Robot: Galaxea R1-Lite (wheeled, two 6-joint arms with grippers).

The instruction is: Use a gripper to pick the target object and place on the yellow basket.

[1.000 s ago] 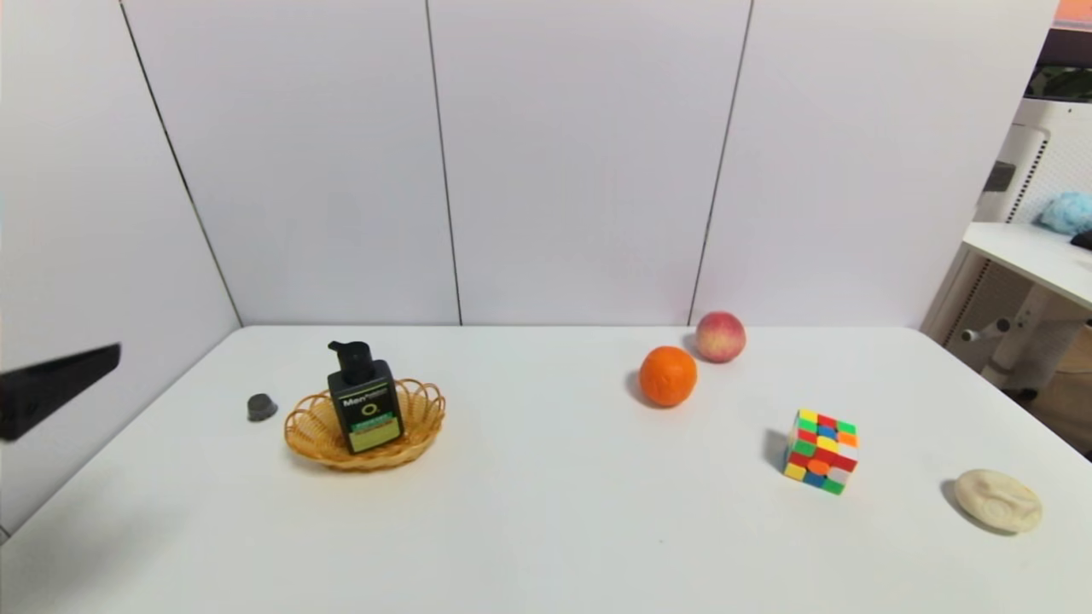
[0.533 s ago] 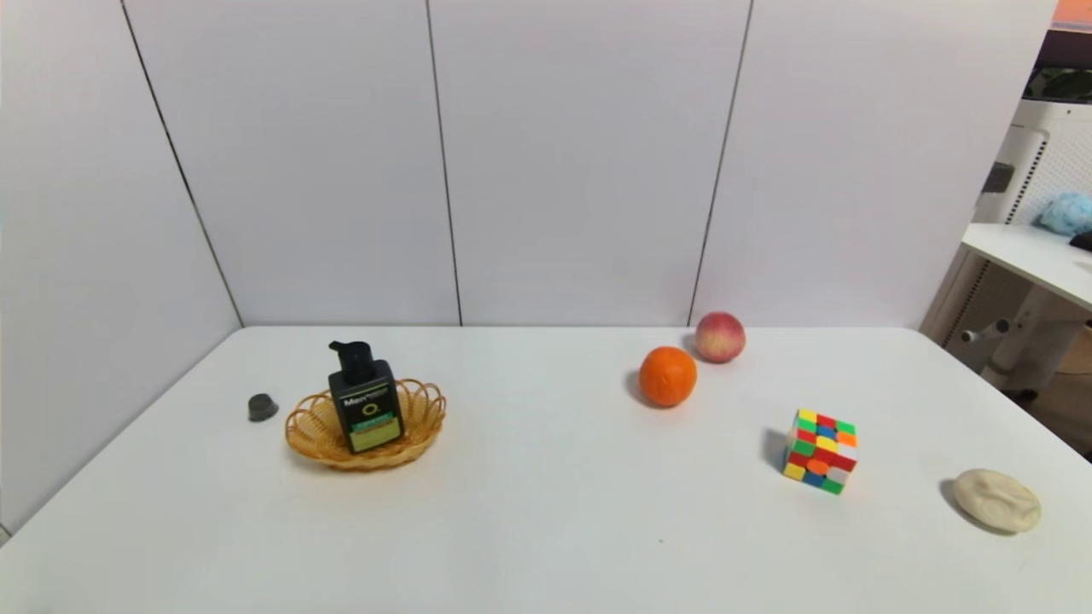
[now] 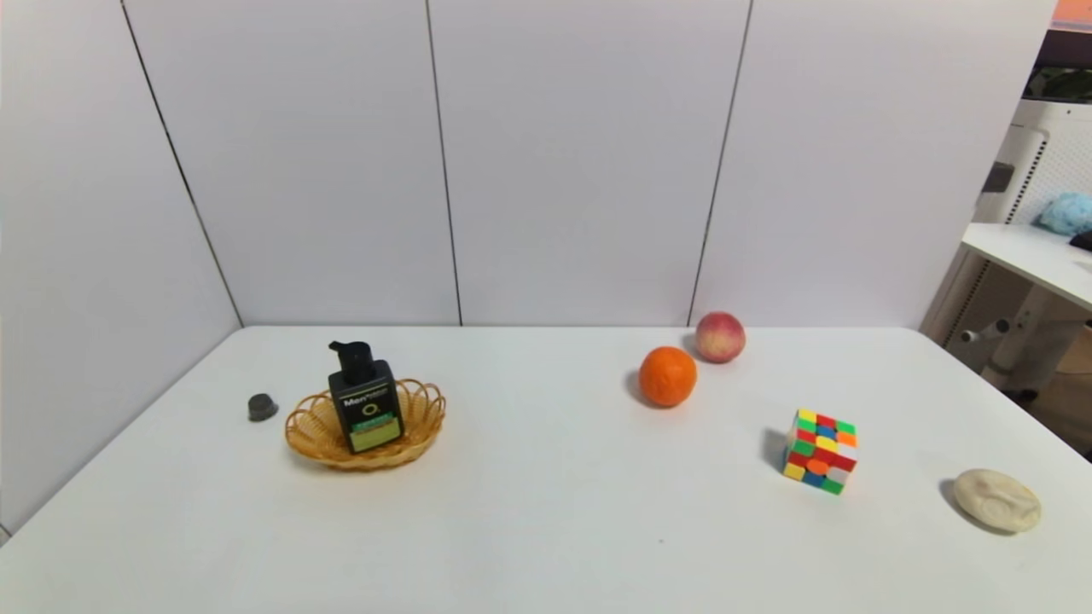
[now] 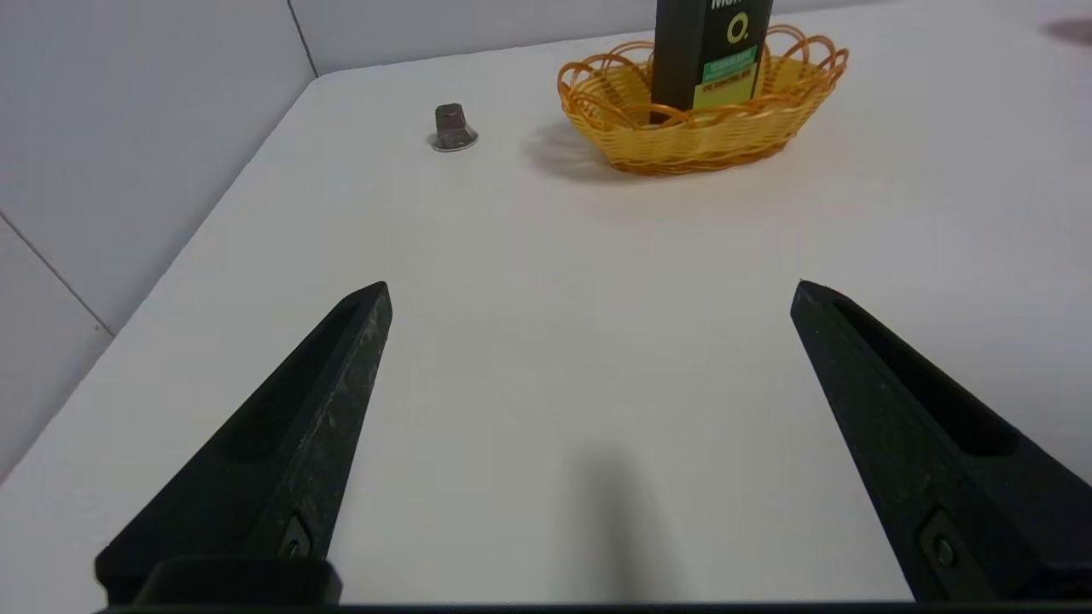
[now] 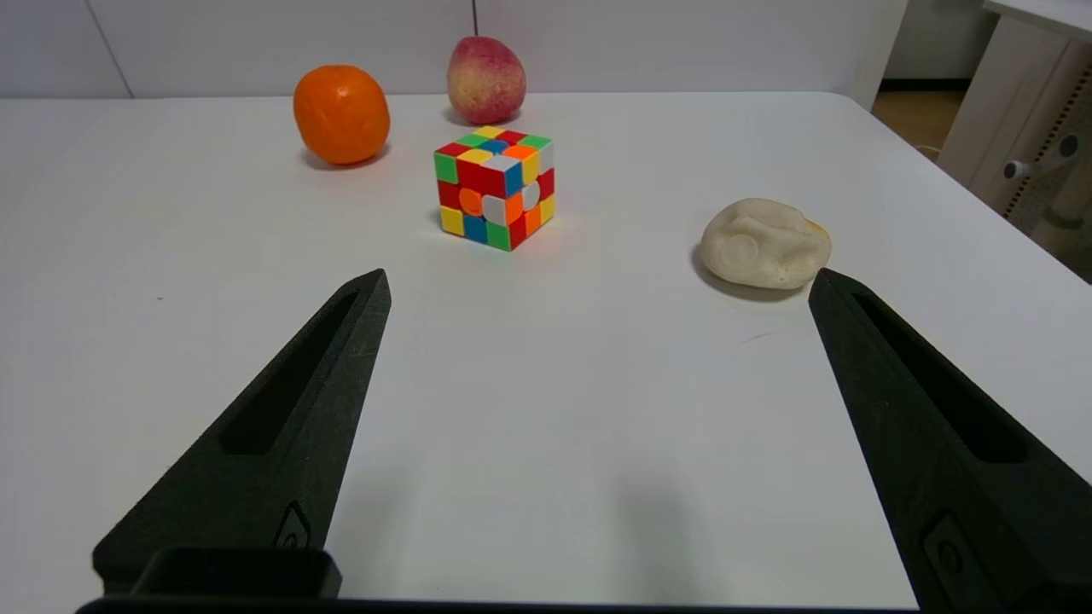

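I logged the pump bottle (image 3: 366, 408) standing upright in the yellow basket (image 3: 311, 431) near the desk's (image 3: 546, 529) left edge; left gripper (image 4: 589, 290) and right gripper (image 5: 597, 281) both showed fingers spread wide, holding nothing.

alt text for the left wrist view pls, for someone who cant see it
The open left gripper hangs over bare white table, holding nothing. Beyond it a black pump bottle stands upright in a yellow wicker basket, with a small dark grey cap apart beside the basket.

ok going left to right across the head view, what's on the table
grey cap → basket with the bottle standing in it → orange → peach → cube → pale lump
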